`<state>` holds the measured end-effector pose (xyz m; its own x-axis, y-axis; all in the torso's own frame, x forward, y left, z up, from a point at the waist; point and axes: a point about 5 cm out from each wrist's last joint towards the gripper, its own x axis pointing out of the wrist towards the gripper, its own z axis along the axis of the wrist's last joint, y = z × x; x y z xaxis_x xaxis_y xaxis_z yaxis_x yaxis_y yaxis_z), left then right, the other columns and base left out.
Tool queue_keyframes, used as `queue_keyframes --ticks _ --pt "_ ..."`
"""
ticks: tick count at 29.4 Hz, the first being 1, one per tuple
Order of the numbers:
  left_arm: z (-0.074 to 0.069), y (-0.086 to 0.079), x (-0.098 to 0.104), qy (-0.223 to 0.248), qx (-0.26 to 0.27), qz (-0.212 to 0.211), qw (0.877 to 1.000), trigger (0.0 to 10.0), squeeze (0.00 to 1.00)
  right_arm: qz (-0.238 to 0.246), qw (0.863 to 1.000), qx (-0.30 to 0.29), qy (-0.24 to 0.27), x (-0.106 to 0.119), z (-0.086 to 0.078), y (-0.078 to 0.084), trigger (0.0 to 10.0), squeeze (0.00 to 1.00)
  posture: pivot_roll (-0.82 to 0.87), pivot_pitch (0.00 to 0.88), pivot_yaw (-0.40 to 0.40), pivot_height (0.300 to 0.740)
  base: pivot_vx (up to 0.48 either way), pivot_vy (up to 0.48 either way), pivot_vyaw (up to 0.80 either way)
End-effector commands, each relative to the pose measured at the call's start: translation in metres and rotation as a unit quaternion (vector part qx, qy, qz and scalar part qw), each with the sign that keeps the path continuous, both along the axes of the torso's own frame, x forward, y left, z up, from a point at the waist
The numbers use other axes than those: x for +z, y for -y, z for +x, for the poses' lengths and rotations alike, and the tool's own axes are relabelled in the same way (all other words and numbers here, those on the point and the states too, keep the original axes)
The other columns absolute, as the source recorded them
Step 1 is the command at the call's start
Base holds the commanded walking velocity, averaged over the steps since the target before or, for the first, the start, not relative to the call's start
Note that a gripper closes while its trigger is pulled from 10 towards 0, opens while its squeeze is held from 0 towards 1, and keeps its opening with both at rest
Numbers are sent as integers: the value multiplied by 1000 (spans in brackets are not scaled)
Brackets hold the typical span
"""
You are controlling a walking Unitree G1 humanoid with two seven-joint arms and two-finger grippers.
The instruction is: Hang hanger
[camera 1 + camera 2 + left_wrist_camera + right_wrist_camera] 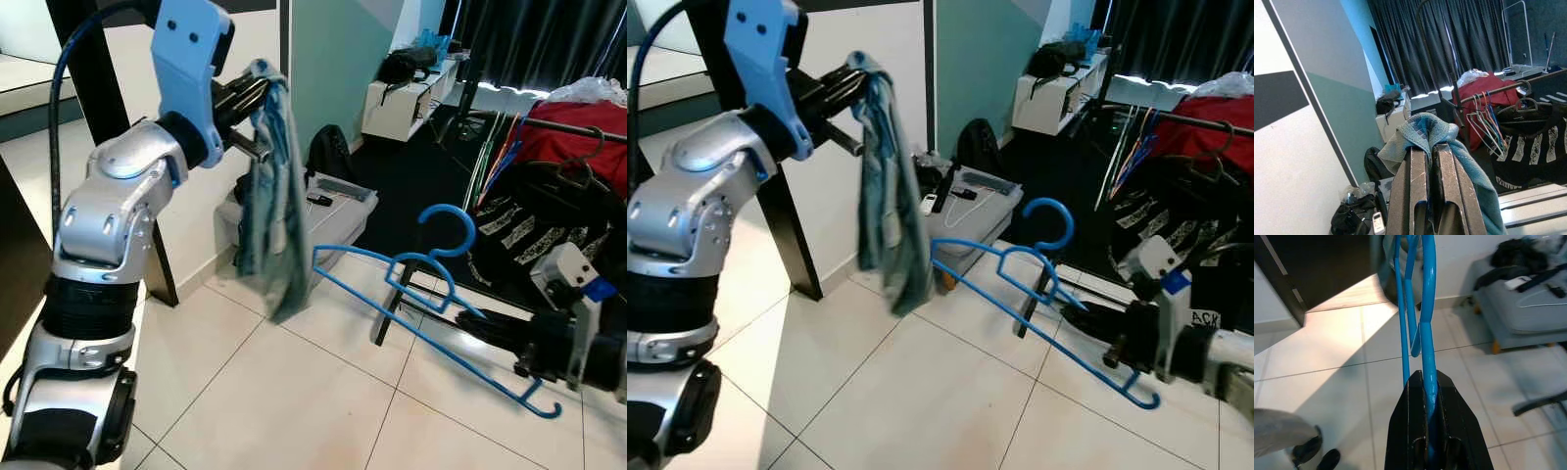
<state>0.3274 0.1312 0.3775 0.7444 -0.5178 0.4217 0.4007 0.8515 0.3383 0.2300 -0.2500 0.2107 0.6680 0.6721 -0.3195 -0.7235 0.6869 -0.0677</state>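
Right wrist view has the right hand (1425, 431) clamped on the blue hanger (1422, 308), thin plastic pinched between the two black fingers, with the rest of it sticking out over the tiled floor (1342, 377). From the head camera, that hanger is held low on the robot's right, hook pointing up and away. Up on the left, the left hand (257, 90) is closed tight on a teal cloth (274, 215), which dangles loose at about chest height.

Further back on the right is the clothes rail (578, 129) with garments and other hangers (1488, 122) already on it, so I'd guess that's where this one goes.

Risk-wise, the grip is near one end of the hanger (long lever, thin plastic), so it could twist in the fingers and the hook would miss the rail. It could also snag on the crowded hangers or clip the black frame (392, 304) standing between.
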Motion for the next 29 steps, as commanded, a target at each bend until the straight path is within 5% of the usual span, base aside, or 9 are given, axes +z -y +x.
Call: queue_keyframes --ticks 1,13,19,29 --pt "-3 3 5 6 -6 -2 1000 10000 0 -2 1000 12 6 1 0 -3 10000 0 -43 0 -10 740 0 0 0" --pt "-2 7 2 1 -13 -1 1000 10000 0 -11 999 -15 40 12 6 4 10000 0 -56 0 -6 740 0 0 0" --pt "6 5 -9 -5 29 34 999 10000 0 81 991 76 69 41 -11 -11 10000 0 -55 0 -4 740 0 0 0" --pt "10 9 -18 -17 44 46 998 10000 0 76 990 70 93 50 -6 -12 10000 0 -53 0 -6 740 0 0 0"
